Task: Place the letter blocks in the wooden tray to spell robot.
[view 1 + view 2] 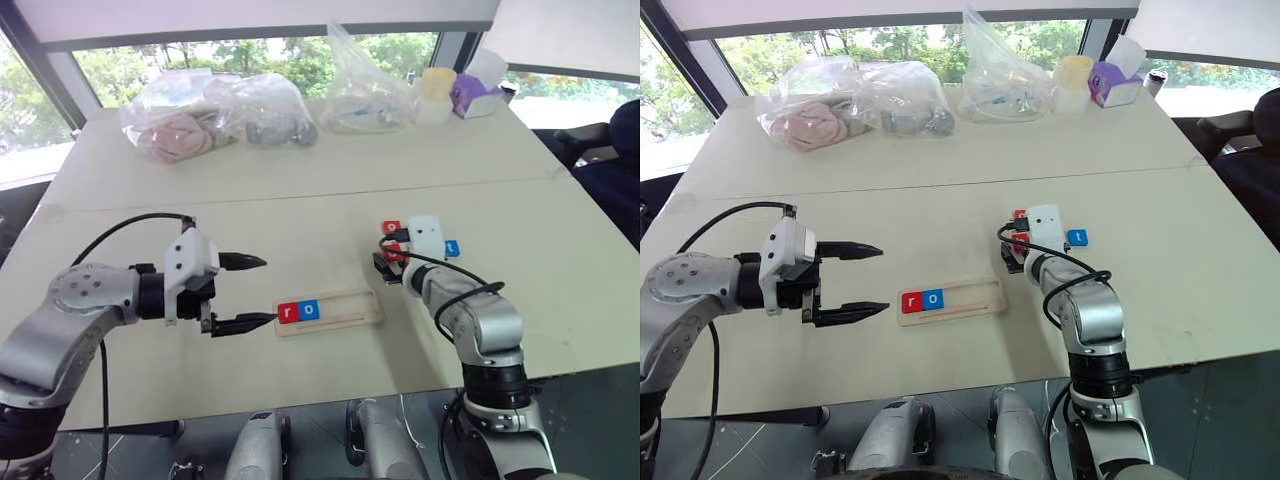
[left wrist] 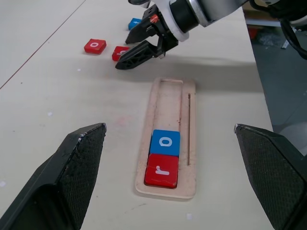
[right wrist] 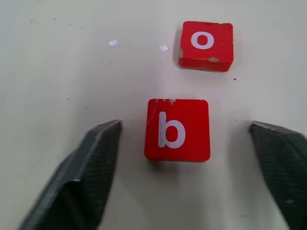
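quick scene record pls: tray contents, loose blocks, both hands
tray: wooden tray on the table, long axis running left-right in the head views
in tray: red r block at the end nearest the left hand, blue o block touching it; the other slots empty
loose blocks: red b block, red o block, blue block, on the table by the right hand
left hand: open, empty, beside the tray's r end
right hand: fingers open either side of the b block, not gripping it
spelled so far: ro
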Robot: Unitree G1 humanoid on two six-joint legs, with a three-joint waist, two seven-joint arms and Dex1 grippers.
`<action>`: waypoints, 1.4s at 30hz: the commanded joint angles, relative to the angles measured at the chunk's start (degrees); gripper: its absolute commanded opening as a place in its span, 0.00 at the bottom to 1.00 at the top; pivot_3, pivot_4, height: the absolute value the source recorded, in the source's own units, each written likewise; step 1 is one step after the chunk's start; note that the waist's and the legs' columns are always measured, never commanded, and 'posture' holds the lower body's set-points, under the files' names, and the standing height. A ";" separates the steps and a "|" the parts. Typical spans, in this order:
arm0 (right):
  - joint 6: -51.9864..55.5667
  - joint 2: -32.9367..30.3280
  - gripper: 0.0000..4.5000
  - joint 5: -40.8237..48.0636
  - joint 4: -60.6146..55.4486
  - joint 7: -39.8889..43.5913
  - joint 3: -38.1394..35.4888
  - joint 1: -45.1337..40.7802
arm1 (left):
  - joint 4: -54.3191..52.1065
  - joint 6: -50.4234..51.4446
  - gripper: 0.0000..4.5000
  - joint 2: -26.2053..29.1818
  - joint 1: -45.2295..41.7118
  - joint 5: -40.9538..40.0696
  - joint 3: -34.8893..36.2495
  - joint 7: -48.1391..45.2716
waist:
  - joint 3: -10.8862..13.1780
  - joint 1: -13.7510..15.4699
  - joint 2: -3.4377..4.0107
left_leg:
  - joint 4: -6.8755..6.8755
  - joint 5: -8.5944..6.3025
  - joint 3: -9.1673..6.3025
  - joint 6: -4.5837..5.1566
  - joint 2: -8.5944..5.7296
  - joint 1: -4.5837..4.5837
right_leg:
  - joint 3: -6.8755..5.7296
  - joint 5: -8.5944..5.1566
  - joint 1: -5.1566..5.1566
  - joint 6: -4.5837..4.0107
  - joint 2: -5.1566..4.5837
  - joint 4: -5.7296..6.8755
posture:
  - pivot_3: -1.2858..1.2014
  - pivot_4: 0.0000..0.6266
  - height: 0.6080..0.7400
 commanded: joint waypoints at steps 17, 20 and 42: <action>20.58 -7.53 0.26 2.32 -30.60 6.32 -2.10 12.01 | -1.29 -2.87 1.00 -0.06 1.69 0.23 -1.23 0.44 | -0.02 0.25 -0.01 | 0.03 0.00 -0.04 0.00 -0.05 -0.86 | 0.00 0.06 -0.84 -0.05 -0.04 0.00 | 0.52 0.24 1.00; 25.74 -5.55 0.26 1.91 -35.01 5.50 -3.80 12.64 | -0.44 -3.36 1.00 -0.29 1.16 0.57 -2.14 0.06 | -0.02 0.04 -0.01 | 0.04 0.00 0.03 0.00 -0.03 -0.83 | 0.00 -0.01 -0.87 0.06 -0.04 0.01 | 0.52 0.24 1.00; 27.56 -14.70 0.99 8.07 -35.56 16.34 -3.82 10.14 | 0.25 -4.04 1.00 -1.31 -1.28 1.44 -4.85 0.82 | -0.01 0.11 0.00 | 0.04 0.00 0.04 -0.01 -0.02 -0.82 | -0.02 0.00 -0.87 0.02 -0.05 -0.01 | 0.52 0.24 1.00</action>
